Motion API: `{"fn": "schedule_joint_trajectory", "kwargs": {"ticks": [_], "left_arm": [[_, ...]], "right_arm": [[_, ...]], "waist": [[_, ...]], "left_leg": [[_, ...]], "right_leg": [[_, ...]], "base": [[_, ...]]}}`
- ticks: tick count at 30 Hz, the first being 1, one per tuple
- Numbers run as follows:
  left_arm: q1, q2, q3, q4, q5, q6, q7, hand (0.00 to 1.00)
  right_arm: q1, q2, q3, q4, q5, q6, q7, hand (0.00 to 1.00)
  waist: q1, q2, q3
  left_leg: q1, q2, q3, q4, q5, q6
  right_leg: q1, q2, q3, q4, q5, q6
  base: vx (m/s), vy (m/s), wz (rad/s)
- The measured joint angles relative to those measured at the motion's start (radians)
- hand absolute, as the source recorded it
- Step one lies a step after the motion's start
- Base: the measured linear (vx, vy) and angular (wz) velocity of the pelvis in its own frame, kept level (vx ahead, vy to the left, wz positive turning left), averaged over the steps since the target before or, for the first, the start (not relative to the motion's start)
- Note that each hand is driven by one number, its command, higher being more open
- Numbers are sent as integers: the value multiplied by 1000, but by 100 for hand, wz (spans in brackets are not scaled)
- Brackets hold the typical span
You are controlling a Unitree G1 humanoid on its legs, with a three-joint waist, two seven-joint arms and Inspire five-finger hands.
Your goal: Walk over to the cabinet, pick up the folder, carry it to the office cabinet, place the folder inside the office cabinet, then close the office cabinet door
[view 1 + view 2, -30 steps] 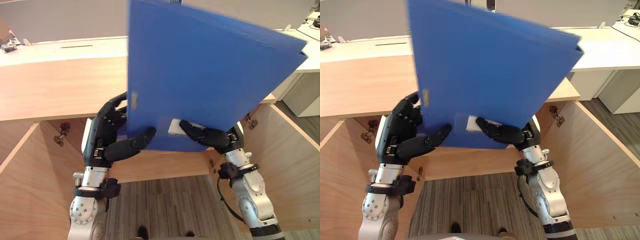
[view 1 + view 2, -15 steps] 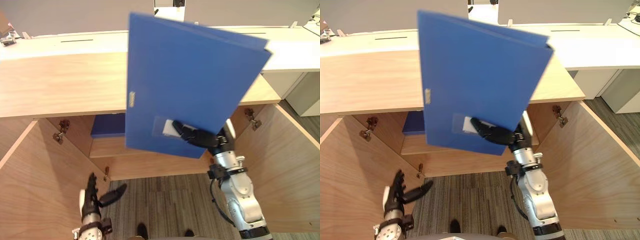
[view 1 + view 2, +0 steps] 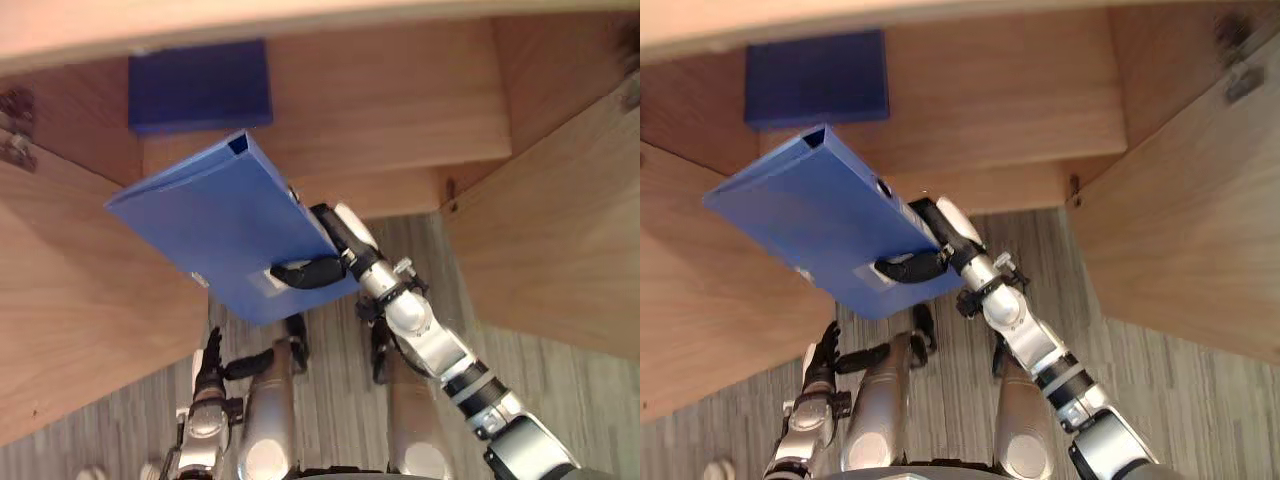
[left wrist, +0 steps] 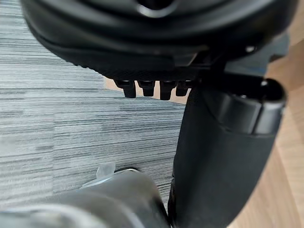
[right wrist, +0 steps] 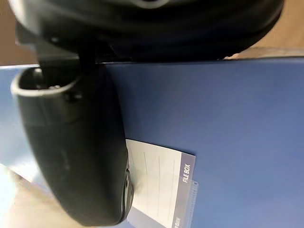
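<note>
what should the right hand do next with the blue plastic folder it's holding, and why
Probably ease the blue plastic folder forward onto the wooden cabinet shelf, in the free space right of the dark blue box. The right hand pinches the folder's near end, and the folder hangs tilted in front of the shelf, not yet on it. The left hand hangs open near the floor.

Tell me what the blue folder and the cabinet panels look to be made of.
The folder looks like smooth blue plastic-faced board: matte sheen, hollow box end, and a paper label in what seems a clear sleeve. The cabinet is pale matte wood-grain board; whether veneer or laminate, I cannot tell.
</note>
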Motion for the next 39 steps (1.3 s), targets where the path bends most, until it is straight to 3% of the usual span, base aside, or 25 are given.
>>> {"fn": "schedule_joint_trajectory", "kwargs": {"ticks": [4, 8, 10, 16, 17, 20, 28, 35, 37, 39], "left_arm": [[-48, -25, -3, -97, -30, -14, -1, 100], [-58, -59, -11, -191, -52, -15, -2, 100], [-47, -64, -39, -265, -79, -12, -2, 100], [-30, -98, -95, -381, -116, -24, -1, 100], [-30, -101, -95, -389, -119, -28, 1, 100], [-28, -104, -116, -412, -137, -30, 20, 100], [-29, -116, -155, -438, -157, -32, 53, 100], [-30, -121, -168, -440, -159, -32, 59, 100], [-42, -114, -166, -407, -159, -32, 66, 100], [-42, -114, -162, -405, -159, -32, 67, 100]], "right_arm": [[-163, 26, -169, 6, 221, 3, -97, 0], [-313, 38, -289, 9, 438, 0, -182, 0], [-400, 26, -345, 35, 573, -11, -213, 0], [-548, -4, -438, 135, 767, -27, -293, 0], [-570, -7, -453, 167, 790, -28, -308, 100], [-656, -13, -469, 292, 888, -28, -335, 100], [-827, -19, -480, 417, 1099, -43, -355, 100], [-842, -16, -472, 418, 1132, -53, -361, 100], [-853, -15, -464, 409, 1011, -60, -394, 100], [-853, -17, -452, 403, 982, -59, -398, 100]], "waist": [[21, 7, 15], [31, 10, 25], [39, 12, 28], [65, 24, 35], [70, 24, 35], [77, 26, 36], [96, 26, 36], [96, 26, 34], [84, 24, 31], [83, 23, 30]], "left_leg": [[-204, 19, -31, 189, -51, 9], [-314, 20, -51, 281, -65, 19], [-364, 19, -60, 319, -71, 17], [-440, 15, -84, 343, -70, 10], [-451, 14, -87, 345, -68, 13], [-476, 14, -99, 347, -65, 12], [-492, 0, -128, 330, -51, -4], [-492, -14, -146, 302, -24, -16], [-474, -12, -150, 299, -22, -17], [-473, -8, -150, 299, -22, -17]], "right_leg": [[-196, -16, 1, 201, -70, -2], [-302, -27, 0, 309, -109, -5], [-351, -35, -5, 357, -127, -8], [-418, -46, -24, 399, -145, -16], [-428, -48, -28, 404, -147, -19], [-445, -49, -42, 407, -152, -24], [-449, -62, -79, 412, -170, -37], [-445, -75, -103, 409, -173, -43], [-422, -72, -109, 402, -172, -43], [-420, -69, -109, 400, -172, -44]], "base": [[-103, 15, 10], [-41, -44, 10], [-23, -86, 13], [-30, -74, 10], [-2, -59, 8], [11, -62, 6], [5, -63, 10], [-30, -53, 11], [-68, -59, 1], [-21, -23, -5]]}}
